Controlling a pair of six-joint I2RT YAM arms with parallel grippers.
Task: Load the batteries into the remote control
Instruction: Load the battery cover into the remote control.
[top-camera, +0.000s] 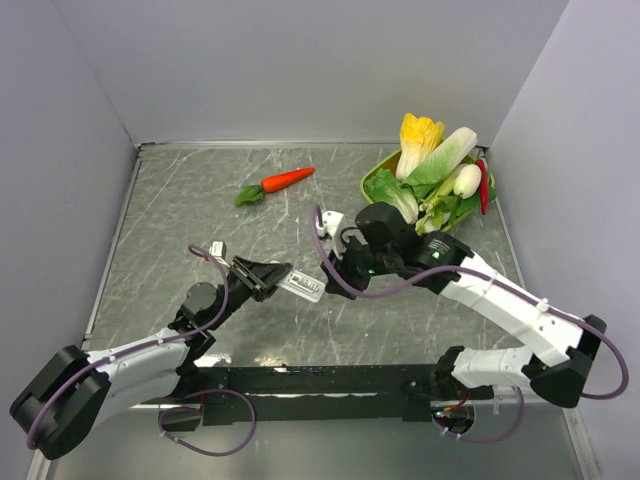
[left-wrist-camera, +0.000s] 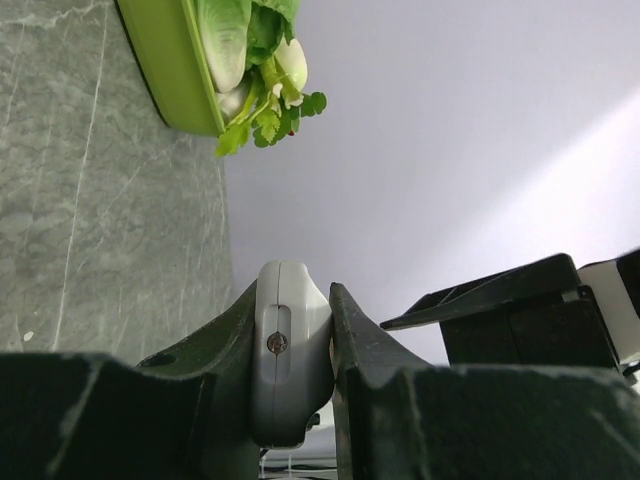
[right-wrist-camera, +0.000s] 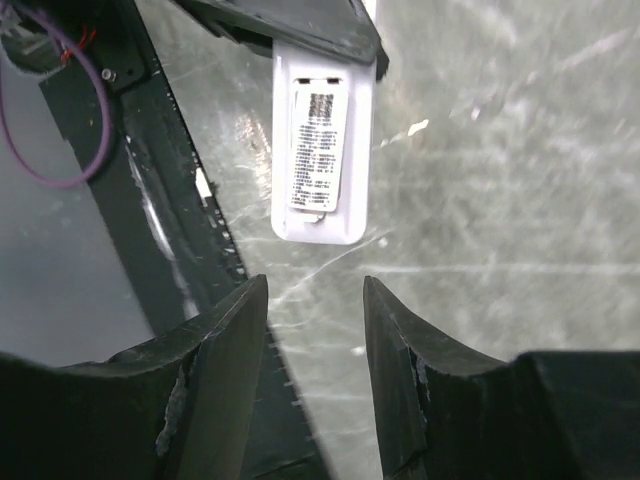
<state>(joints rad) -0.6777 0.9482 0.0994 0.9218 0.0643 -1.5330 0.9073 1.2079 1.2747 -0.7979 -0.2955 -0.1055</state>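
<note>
The white-grey remote control (top-camera: 303, 288) is clamped at one end by my left gripper (top-camera: 278, 276), which holds it well above the table. In the left wrist view the remote (left-wrist-camera: 290, 350) stands edge-on between the two fingers of that gripper (left-wrist-camera: 292, 298). In the right wrist view its back face (right-wrist-camera: 318, 150) shows, with a printed label. My right gripper (right-wrist-camera: 315, 292) is open and empty, a short way off the remote's free end; it also shows in the top view (top-camera: 331, 269). No blue batteries show in any view.
An orange carrot (top-camera: 287, 180) lies at the back centre of the table. A green tray (top-camera: 372, 183) of leafy vegetables stands at the back right and also shows in the left wrist view (left-wrist-camera: 175, 70). The black base rail (top-camera: 320, 380) runs along the near edge.
</note>
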